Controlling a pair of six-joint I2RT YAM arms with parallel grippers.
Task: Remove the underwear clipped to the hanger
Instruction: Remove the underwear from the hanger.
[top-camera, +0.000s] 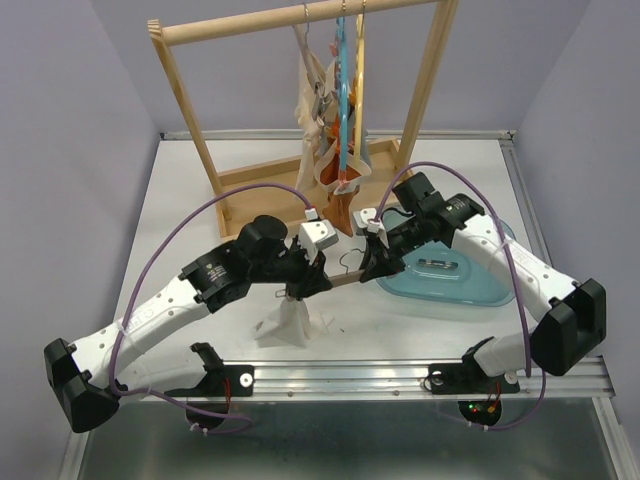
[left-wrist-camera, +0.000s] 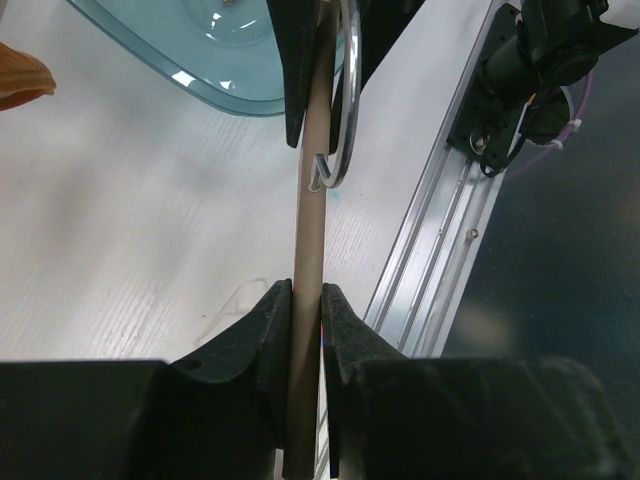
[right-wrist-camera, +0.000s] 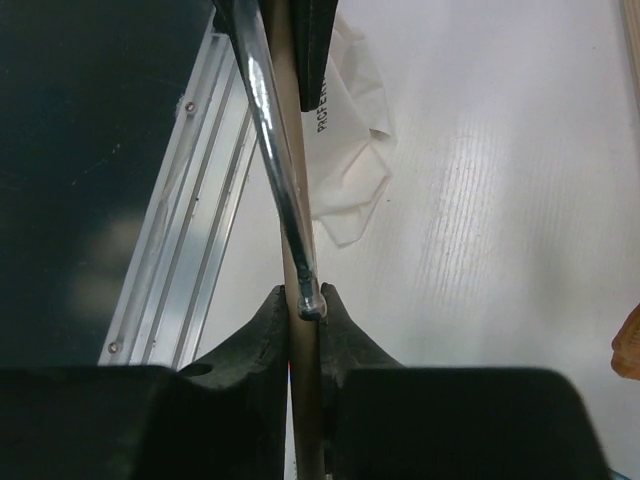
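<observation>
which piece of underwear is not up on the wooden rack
The white cloth piece, down on the table below the left end effector; the beige piece and orange-brown piece hang on the rack.

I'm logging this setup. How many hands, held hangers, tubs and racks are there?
hands: 2 (left hand, right hand)
hanger held by both: 1
tub: 1
rack: 1
Total: 5

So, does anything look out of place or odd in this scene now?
Yes. One hanger is off the rack, held level over the table between the left gripper and the right gripper. A white garment appears to hang from it and bunches on the table. Nothing looks spilled or damaged.
</observation>
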